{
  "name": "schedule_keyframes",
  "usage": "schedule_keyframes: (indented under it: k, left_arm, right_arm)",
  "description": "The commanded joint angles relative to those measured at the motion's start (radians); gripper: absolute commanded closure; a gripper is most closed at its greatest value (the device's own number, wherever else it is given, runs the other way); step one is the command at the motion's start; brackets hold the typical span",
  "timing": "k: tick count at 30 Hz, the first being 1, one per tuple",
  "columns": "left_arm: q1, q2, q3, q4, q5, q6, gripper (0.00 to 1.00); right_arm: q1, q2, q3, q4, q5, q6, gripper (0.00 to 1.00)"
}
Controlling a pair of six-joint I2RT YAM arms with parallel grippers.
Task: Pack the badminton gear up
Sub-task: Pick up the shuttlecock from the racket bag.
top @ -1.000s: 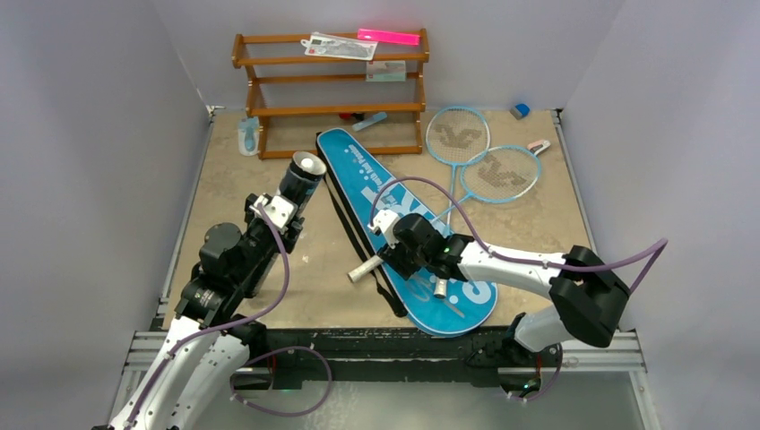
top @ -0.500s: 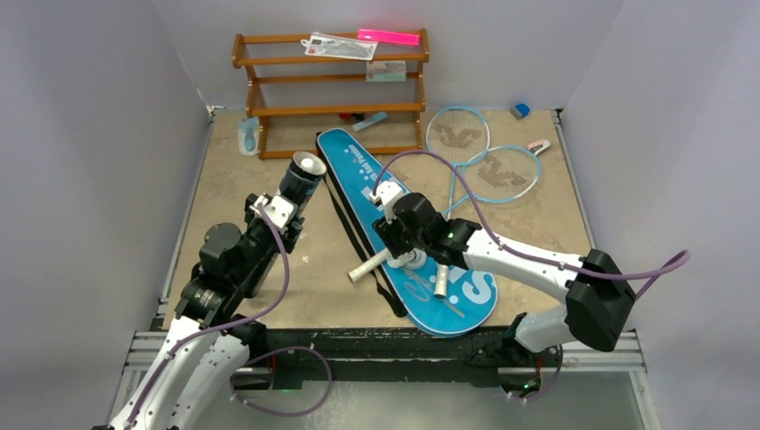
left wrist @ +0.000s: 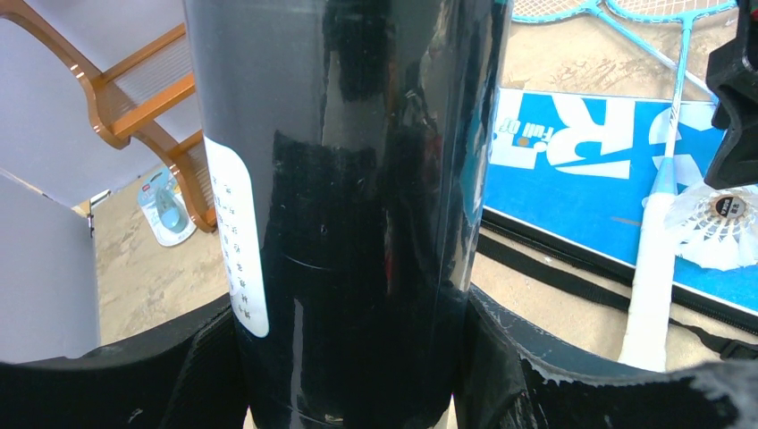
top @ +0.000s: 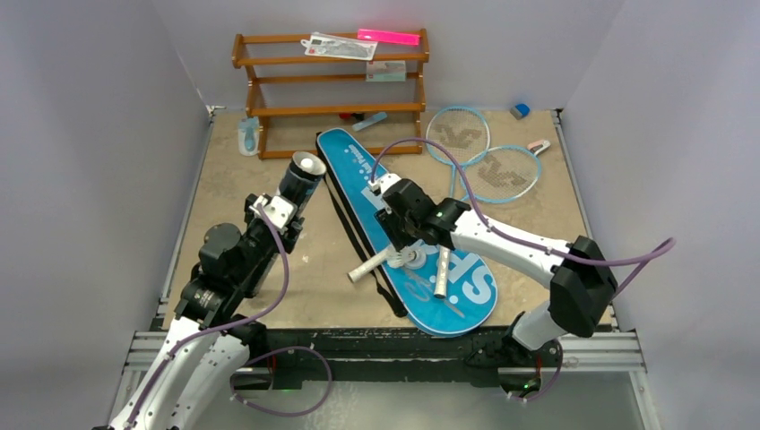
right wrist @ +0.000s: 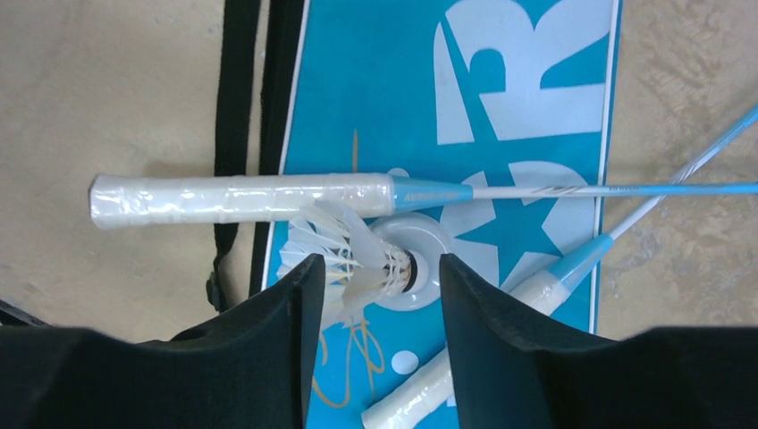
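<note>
While clamping black tube [left wrist: 357,134] in left tool [left wrist: 350,326], holding open right tool [right wrist: 374,277] above shuttlecock.
Racket handle [right wrist: 241,198] just beyond fingertips [right wrist: 295,295].

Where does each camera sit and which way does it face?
Top external: overhead, near side, looking down at the table; left arm and right arm show.
Left wrist: on left gripper, facing the wooden rack; its pads clamp the black tube.
Right wrist: on right gripper, looking down at a shuttlecock on the blue bag; both fingers show.
Shared: both wrist views show that shuttlecock.
</note>
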Motion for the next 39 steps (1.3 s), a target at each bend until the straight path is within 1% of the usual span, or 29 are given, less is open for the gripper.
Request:
schedule_keyframes:
  k: [1,4,6,12,17,23,27,28,34,39]
  left_arm:
    - [0.006,-0.013,0.006,0.060,0.007,0.010,0.86]
    - [0.006,-0.013,0.006,0.061,0.007,0.010,0.86]
    - [0.006,-0.013,0.006,0.058,0.007,0.010,0.86]
    - [0.006,-0.023,0.004,0.058,0.006,0.010,0.86]
    - [0.006,-0.025,0.004,0.060,0.009,0.010,0.86]
    - [0.006,-0.025,0.004,0.061,0.011,0.010,0.86]
    - [0.006,-0.025,0.004,0.061,0.011,0.010,0.86]
    - [0.006,-0.025,0.005,0.062,0.012,0.010,0.86]
    - [0.006,-0.027,0.005,0.061,0.010,0.010,0.86]
    - [0.007,-0.031,0.004,0.061,0.008,0.010,0.86]
  right_arm:
    - [0.004,0.037,0.073,-0.119,0.014,0.003,0.50]
    - [0.018,0.082,0.113,-0.158,0.028,0.002,0.53]
    - [0.035,0.105,0.129,-0.167,0.054,0.005,0.53]
    - [0.056,0.134,0.148,-0.172,0.066,0.006,0.53]
    - [0.078,0.187,0.181,-0.232,0.145,0.006,0.61]
    - [0.099,0.219,0.213,-0.265,0.203,0.013,0.80]
    - [0.101,0.213,0.248,-0.278,0.209,0.007,0.98]
    - [0.100,0.212,0.260,-0.282,0.213,0.005,1.00]
    - [0.101,0.238,0.362,-0.305,0.266,-0.035,1.00]
    - [0.092,0.327,0.485,-0.301,0.356,-0.081,1.00]
